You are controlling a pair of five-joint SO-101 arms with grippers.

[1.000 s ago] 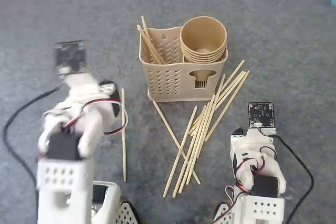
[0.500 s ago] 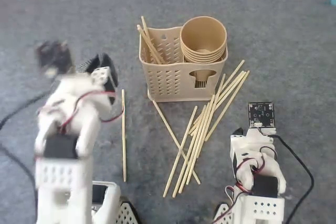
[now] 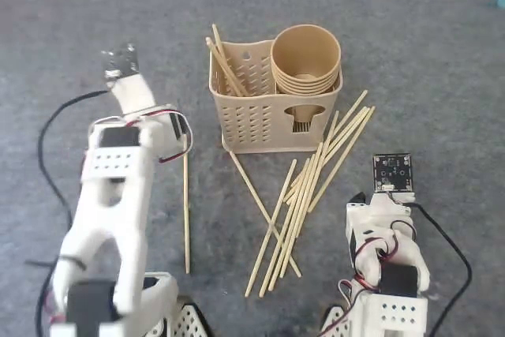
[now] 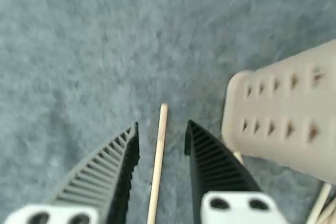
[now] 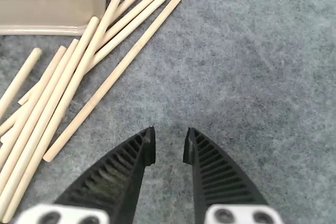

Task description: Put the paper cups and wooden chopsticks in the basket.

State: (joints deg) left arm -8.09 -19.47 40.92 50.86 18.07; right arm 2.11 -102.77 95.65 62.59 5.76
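Beside basket (image 4: 283, 114), our left hand (image 4: 162, 127) gapes astride lone chopstick (image 4: 156, 171), holding nothing; we risk rolling it aside if closing off-centre.

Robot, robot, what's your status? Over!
Left tool open, straddling lone chopstick. Right tool open beside chopstick pile. Cups stacked in basket. Nothing blocking.

Beige perforated basket (image 3: 260, 120) stands upright on the grey worktop (image 3: 442, 76). Tan paper cups (image 3: 306, 57), nested in 1 stack, sit upright in its right compartment. Leaning chopsticks (image 3: 225, 65) occupy the left compartment. Loose chopsticks (image 3: 304, 195) lie fanned and crossed against the basket's front. 1 single chopstick (image 3: 186, 211) lies apart, to the left.
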